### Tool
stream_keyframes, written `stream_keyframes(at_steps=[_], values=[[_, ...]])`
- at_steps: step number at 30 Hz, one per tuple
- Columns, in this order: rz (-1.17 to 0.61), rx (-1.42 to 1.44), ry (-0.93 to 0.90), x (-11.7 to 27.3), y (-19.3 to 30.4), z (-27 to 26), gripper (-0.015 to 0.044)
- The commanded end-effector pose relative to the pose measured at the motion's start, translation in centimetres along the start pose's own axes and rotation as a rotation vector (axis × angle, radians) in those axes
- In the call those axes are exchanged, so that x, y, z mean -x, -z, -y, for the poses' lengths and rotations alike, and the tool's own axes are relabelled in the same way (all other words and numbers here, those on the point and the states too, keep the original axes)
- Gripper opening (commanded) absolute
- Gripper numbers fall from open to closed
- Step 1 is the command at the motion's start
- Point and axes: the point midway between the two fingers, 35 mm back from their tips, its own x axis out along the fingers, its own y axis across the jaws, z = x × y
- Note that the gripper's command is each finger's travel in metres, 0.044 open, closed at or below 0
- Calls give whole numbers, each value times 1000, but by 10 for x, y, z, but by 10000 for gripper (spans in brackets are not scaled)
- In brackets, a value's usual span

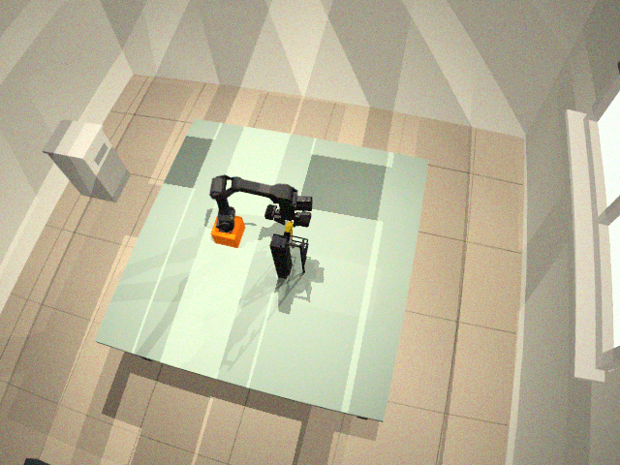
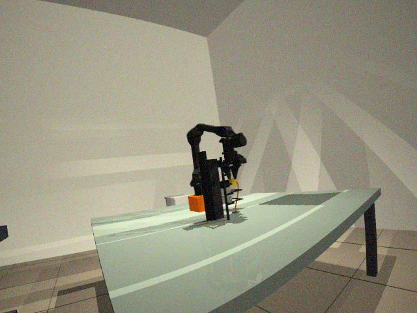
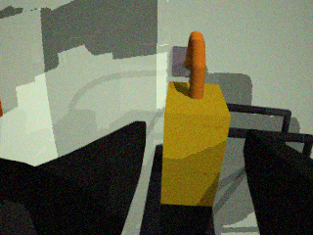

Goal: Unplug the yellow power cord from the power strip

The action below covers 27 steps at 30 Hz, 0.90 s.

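The yellow plug (image 3: 192, 151) (image 1: 288, 229) (image 2: 232, 182) with its orange cord (image 3: 198, 66) (image 2: 238, 198) sits beside the upright black power strip (image 1: 281, 256) (image 2: 212, 193). I cannot tell whether its prongs are in the strip. My gripper (image 3: 196, 136) (image 1: 289, 221) (image 2: 232, 175) points down over the plug and is open. In the wrist view there is a gap between the plug and each black finger. The plug stands between the fingers, untouched by them.
A thin black wire rack (image 1: 301, 246) (image 2: 225, 188) stands against the strip. The arm's orange base block (image 1: 228, 232) (image 2: 196, 203) sits to the left on the pale green table (image 1: 300, 350) (image 2: 235, 255). A white box (image 1: 87, 160) stands on the floor.
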Motion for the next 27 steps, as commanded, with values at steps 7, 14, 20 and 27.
stream_keyframes(at_steps=[7, 14, 20, 27], values=[[6, 5, 0, 4, -21, 1, 440], [9, 5, 0, 12, -60, -1, 440], [9, 5, 0, 12, -60, -1, 440], [9, 5, 0, 12, -60, -1, 440]])
